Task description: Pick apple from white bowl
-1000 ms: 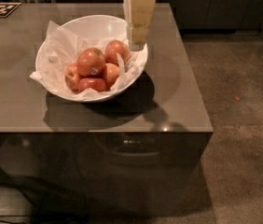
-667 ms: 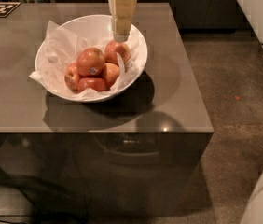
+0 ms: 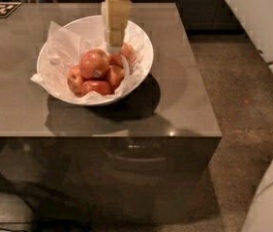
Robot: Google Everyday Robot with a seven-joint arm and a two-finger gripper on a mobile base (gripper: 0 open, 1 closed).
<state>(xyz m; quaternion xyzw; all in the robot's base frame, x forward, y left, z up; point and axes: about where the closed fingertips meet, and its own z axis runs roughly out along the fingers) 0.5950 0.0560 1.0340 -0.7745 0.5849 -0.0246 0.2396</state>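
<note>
The white bowl [image 3: 144,57] sits on a grey-brown table, lined with crumpled white tissue paper. Several red-orange apples lie in it. The apple [image 3: 95,64] with a small dark oval sticker is on top of the pile, left of centre. My gripper [image 3: 114,47] hangs down from the top of the view over the bowl's middle. Its tip is just right of the stickered apple and in front of another apple [image 3: 127,52].
The table [image 3: 185,95] ends at a front edge and a right edge, with speckled floor [image 3: 243,129] beyond. A black-and-white marker card [image 3: 0,8] lies at the table's far left corner. A white robot part [image 3: 272,197] fills the lower right.
My gripper has moved left from the bowl's right rim to over the bowl's middle, close beside the stickered apple.
</note>
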